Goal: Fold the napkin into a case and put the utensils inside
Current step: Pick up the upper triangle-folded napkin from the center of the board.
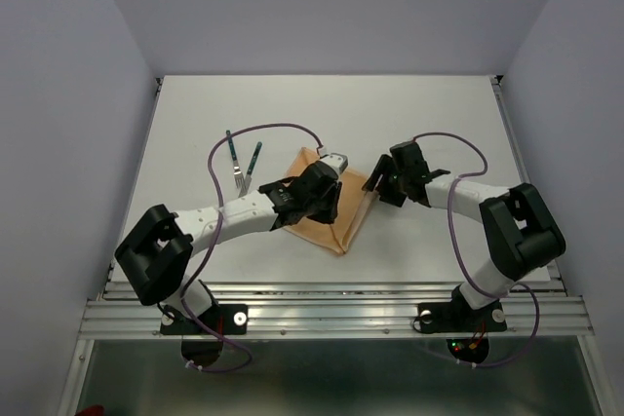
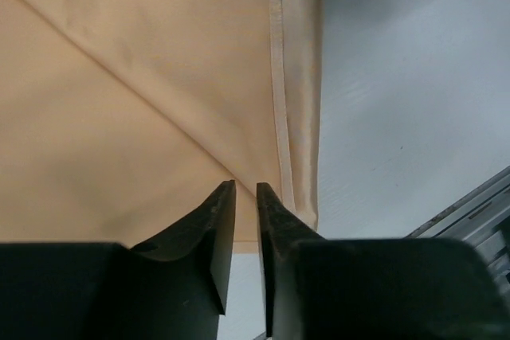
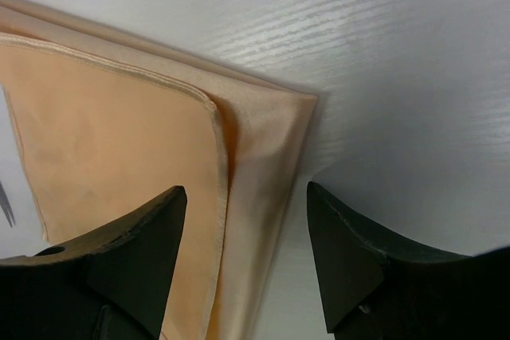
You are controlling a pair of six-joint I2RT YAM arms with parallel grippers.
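The left end effector (image 2: 245,189) is seen in its wrist view with its two dark fingers drawn almost together, only a thin slit being left between them; the tips are set at the lower edge of the napkin (image 2: 119,117), just left of a hemmed border that runs up the frame, and whether any cloth is pinched cannot be told. The right end effector (image 3: 245,189) is held wide open, with nothing between its fingers, and is poised over a folded corner of the napkin (image 3: 103,141), where several hemmed layers are stacked one on another. In the top view the left end effector (image 1: 317,192) is placed over the middle of the napkin (image 1: 346,216), while the right end effector (image 1: 385,182) is found just beside the cloth's right-hand corner. The peach-tan napkin is laid flat on the white table (image 1: 439,114) near the centre of the frame, folded into a roughly four-sided shape with one point directed toward the lower edge of the picture. The utensils (image 1: 244,165), two slim pieces with dark green handles and silvery ends, are laid side by side on the table to the left of the napkin, apart from it and untouched by either end effector.
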